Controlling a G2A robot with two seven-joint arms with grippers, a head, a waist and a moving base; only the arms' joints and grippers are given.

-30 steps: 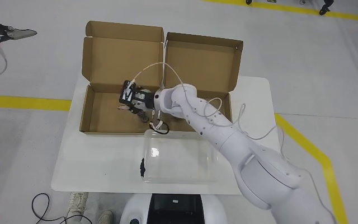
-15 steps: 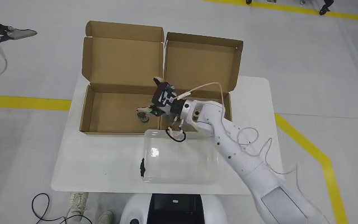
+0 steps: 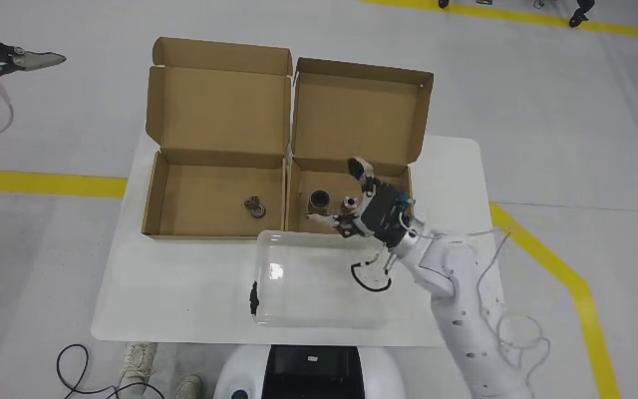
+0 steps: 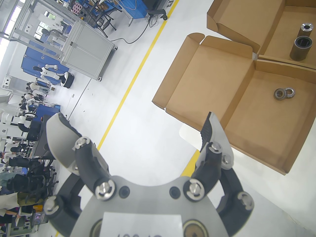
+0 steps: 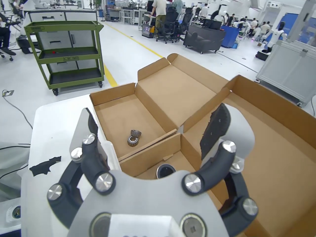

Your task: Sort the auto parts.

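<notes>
Two bearings (image 3: 255, 205) lie touching one another on the floor of the bearing box (image 3: 189, 199), toward the wall it shares with the sleeve box (image 3: 359, 110). Two dark metal sleeves (image 4: 299, 48) stand upright just beyond that shared wall. Both boxes sit open on the table (image 3: 150, 289), and a clear bin (image 3: 319, 289) lies just beside the sleeve box's near wall, with a small dark scrap (image 3: 253, 297) at its edge; what the scrap is cannot be told. The right gripper (image 5: 153, 122) hangs over the sleeve box, one box across from the bearings, its fingers (image 5: 217, 124) apart with nothing between them. The left gripper (image 4: 134, 122) is outside the bearing box, on the side away from the sleeve box, and its fingers are likewise apart and empty. Assessment: the bearings are judged to be hard steel, dense for their size, rigid and smooth, so liable to slip or roll if pinched off-centre. The sound hold is from above, across the outer ring on opposite sides, taking one bearing at a time since the pair touch. The sleeves are judged heavier and stiff, liable to topple. They are best gripped across the outer wall near mid-height, kept upright.
</notes>
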